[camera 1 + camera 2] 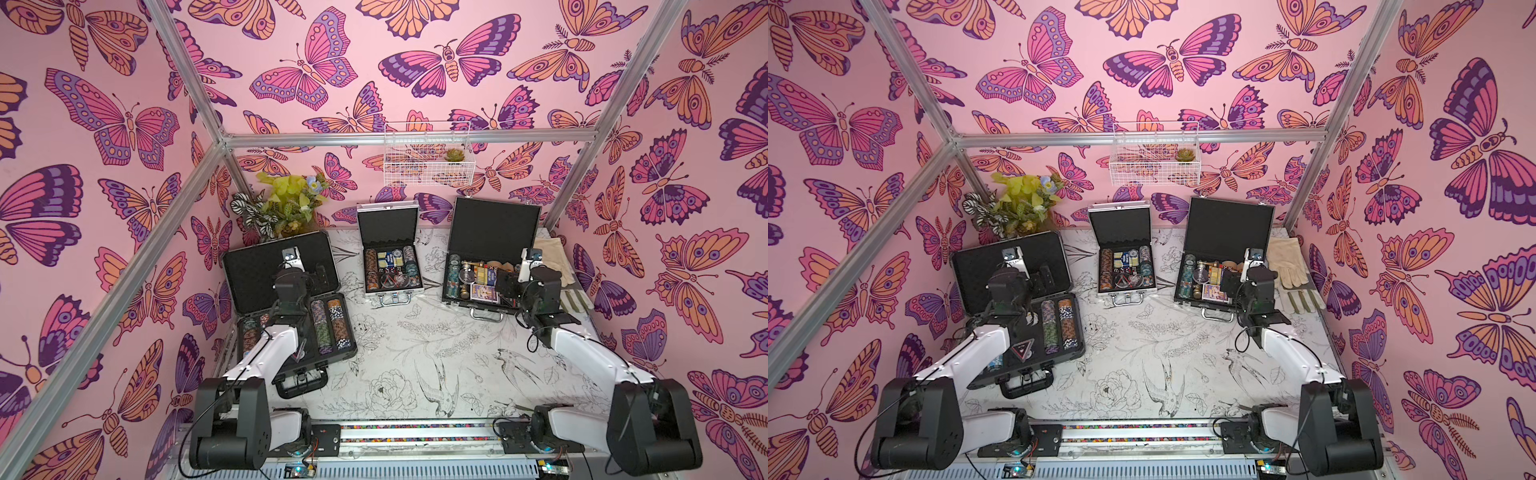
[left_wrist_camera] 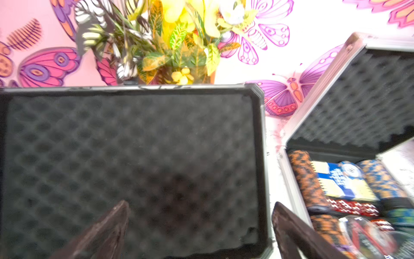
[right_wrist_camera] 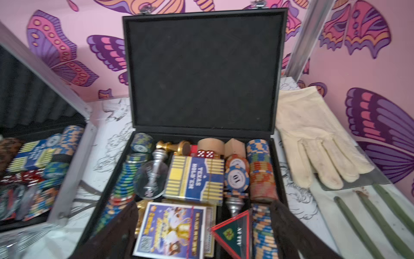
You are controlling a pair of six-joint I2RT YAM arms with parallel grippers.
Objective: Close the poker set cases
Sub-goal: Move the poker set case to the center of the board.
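Poker set cases [image 1: 390, 232] all stand lid-up on the table [image 1: 415, 353]. Left gripper [image 2: 200, 204], poised over the large black ribbed case [image 1: 249, 274], faces its lid with jaws wide and empty — small silver case [image 2: 358, 107] just right of it. Right gripper [image 3: 203, 205], also wide and empty, hangs over the medium black case [image 3: 201, 74]; a cream glove [image 3: 313, 139] lies right of that.
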